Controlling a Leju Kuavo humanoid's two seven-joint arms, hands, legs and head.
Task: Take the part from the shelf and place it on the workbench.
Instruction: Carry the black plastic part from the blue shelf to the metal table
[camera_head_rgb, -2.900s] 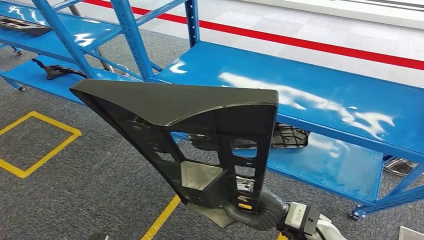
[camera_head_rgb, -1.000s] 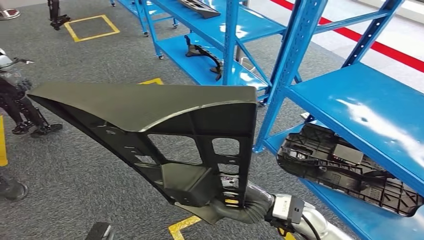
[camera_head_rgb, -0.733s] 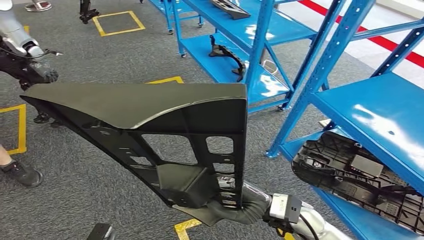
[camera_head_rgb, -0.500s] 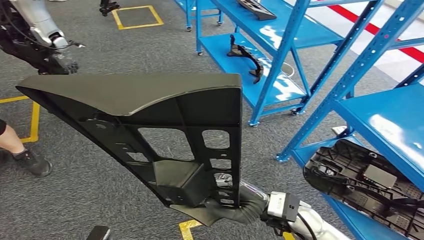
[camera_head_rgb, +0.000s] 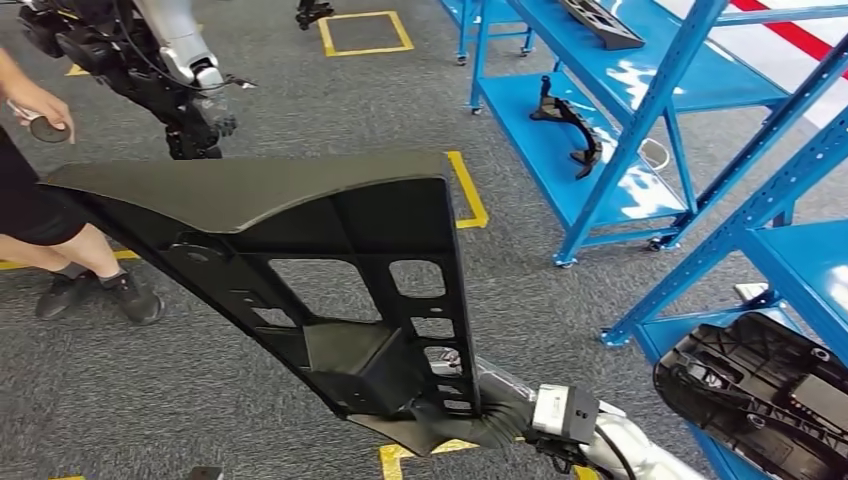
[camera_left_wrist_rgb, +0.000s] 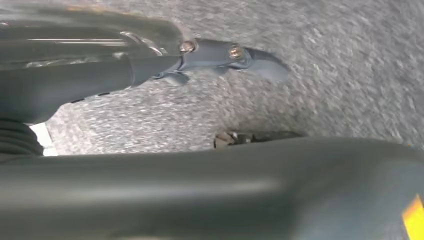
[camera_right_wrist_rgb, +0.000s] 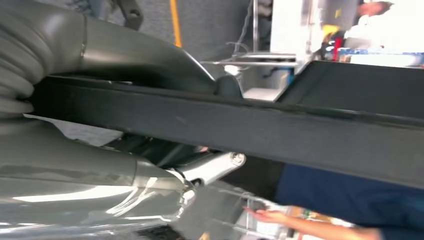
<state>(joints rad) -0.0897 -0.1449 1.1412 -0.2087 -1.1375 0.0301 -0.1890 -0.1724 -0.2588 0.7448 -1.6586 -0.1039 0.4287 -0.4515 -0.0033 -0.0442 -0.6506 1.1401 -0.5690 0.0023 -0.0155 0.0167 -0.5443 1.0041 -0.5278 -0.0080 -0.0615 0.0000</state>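
Observation:
The part (camera_head_rgb: 280, 200) is a big black triangular plastic panel with ribs and cut-outs, held up in front of me over the grey carpet. My right hand (camera_head_rgb: 468, 420) grips it at its lower corner, the arm coming in from the bottom right. In the right wrist view the hand (camera_right_wrist_rgb: 75, 165) has its thumb on one side and its fingers on the other side of the part's dark edge (camera_right_wrist_rgb: 250, 125). My left hand (camera_left_wrist_rgb: 75, 80) hangs over the carpet, fingers apart and holding nothing.
Blue shelf racks (camera_head_rgb: 650, 110) stand to the right. A curved black piece (camera_head_rgb: 570, 125) lies on a low shelf and a ribbed black panel (camera_head_rgb: 770, 385) lies at the lower right. Another robot (camera_head_rgb: 170, 60) and a person (camera_head_rgb: 40, 200) stand to the left. Yellow lines (camera_head_rgb: 470, 195) mark the floor.
The camera has swung left, so the shelves slid right in the picture and the other robot and the person came into view. The part stays gripped in my right hand.

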